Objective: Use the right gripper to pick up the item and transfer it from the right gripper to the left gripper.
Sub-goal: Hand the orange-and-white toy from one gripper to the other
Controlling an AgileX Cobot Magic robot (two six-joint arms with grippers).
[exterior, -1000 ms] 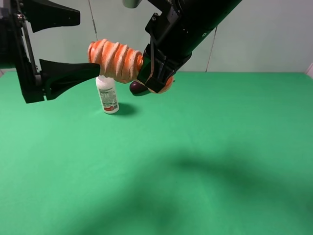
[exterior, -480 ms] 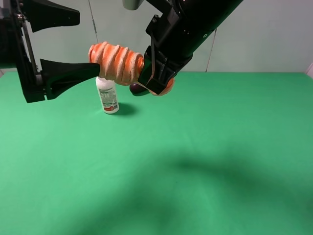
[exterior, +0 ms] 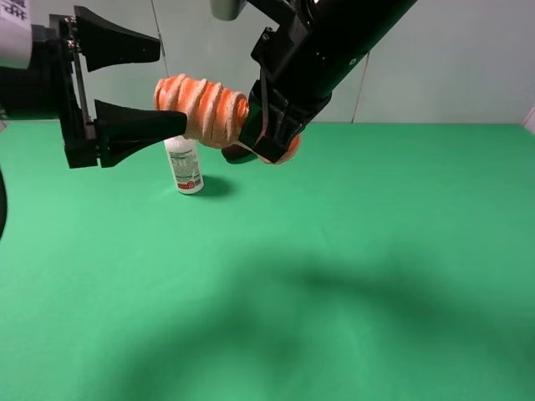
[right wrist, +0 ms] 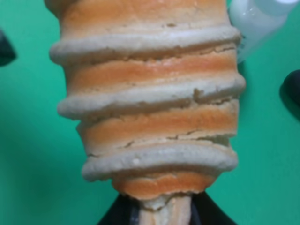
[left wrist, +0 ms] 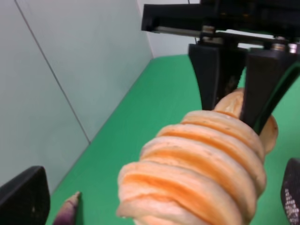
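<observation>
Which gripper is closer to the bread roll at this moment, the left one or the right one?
Right. The right gripper is shut on one end of the bread roll and holds it up. The left gripper is open, with the free end between its fingers.

The item is a soft ribbed roll banded in orange and cream, held in the air in the upper left-centre of the exterior view, lying nearly level with its right end slightly lower. The right gripper, all black, comes down from the upper right with its fingers clamped on the roll's right end. The left gripper, black with long tapered fingers, reaches in from the left edge with them spread wide, one above and one below the roll's left end, not pressed onto it.
</observation>
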